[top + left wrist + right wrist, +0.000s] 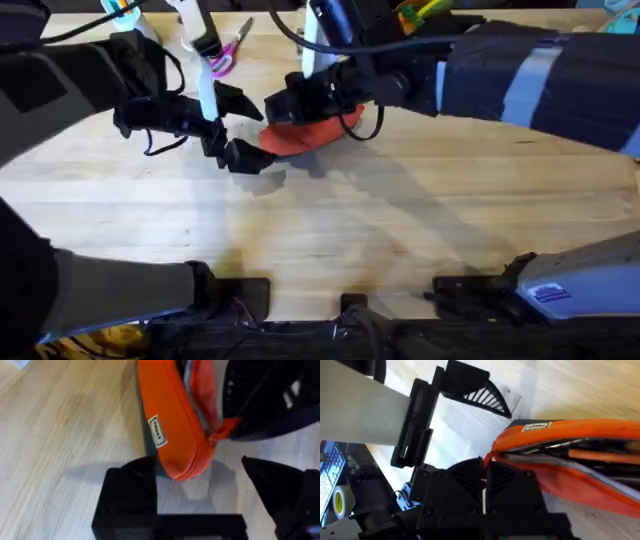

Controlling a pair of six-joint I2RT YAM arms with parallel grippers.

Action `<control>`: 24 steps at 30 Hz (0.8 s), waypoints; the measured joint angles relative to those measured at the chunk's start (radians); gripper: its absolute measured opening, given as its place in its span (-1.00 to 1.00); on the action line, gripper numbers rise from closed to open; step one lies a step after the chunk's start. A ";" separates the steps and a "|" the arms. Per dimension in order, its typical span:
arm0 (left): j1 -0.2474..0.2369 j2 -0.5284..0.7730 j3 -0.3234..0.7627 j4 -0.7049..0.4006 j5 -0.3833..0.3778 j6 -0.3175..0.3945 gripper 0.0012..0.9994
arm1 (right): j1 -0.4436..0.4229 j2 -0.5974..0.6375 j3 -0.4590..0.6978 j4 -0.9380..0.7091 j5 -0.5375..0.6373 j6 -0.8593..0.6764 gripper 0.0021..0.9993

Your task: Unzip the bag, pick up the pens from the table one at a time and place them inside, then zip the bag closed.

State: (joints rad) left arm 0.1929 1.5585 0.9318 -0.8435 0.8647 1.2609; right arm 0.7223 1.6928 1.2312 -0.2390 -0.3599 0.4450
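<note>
The bag (305,135) lay on the tabletop (400,230) at its far middle, mouth open, with an orange pen (600,454) already inside. The right gripper (484,491) had its fingers closed together at the bag's end by the zipper tab, though whether they pinched it could not be told; the left gripper (200,497) stood wide open, straddling that end and holding nothing. Judged soft, light and floppy: best pinned at the end seam while the pull is drawn.
</note>
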 joint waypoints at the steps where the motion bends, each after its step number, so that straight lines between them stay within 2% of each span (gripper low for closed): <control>1: -0.012 0.000 0.000 0.003 0.003 0.000 0.99 | 0.000 0.000 0.000 0.000 0.000 0.000 -0.94; 6: -0.056 0.039 0.000 0.002 0.007 0.000 0.99 | 0.000 0.000 0.000 0.000 0.000 0.000 -0.94; 8: -0.055 0.081 0.002 0.006 0.034 0.002 1.00 | 0.000 0.000 0.000 0.000 0.000 0.000 -0.94; 13: -0.053 0.084 0.004 0.006 0.049 0.002 0.97 | -0.001 0.000 0.000 0.000 0.000 0.000 -0.94; 14: -0.053 0.084 0.004 0.007 0.050 0.003 0.88 | -0.001 0.000 0.000 0.000 0.000 0.000 -0.94; 16: -0.052 0.084 0.005 0.015 0.051 0.002 0.44 | -0.001 0.000 0.000 0.000 0.000 0.000 -0.94; 19: -0.052 0.084 0.006 0.018 0.053 0.003 -0.49 | -0.001 0.000 0.000 -0.001 -0.003 0.000 -0.94; 20: -0.052 0.084 0.006 0.021 0.056 0.003 -0.90 | -0.001 0.000 0.000 0.000 -0.003 0.000 -0.94; 24: -0.052 0.084 0.006 0.021 0.057 0.003 -0.90 | -0.019 0.000 0.000 -0.009 0.001 0.000 -0.94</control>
State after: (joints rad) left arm 0.1406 1.6428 0.9382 -0.8222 0.9217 1.2640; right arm 0.7033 1.6924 1.2312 -0.2480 -0.3586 0.4450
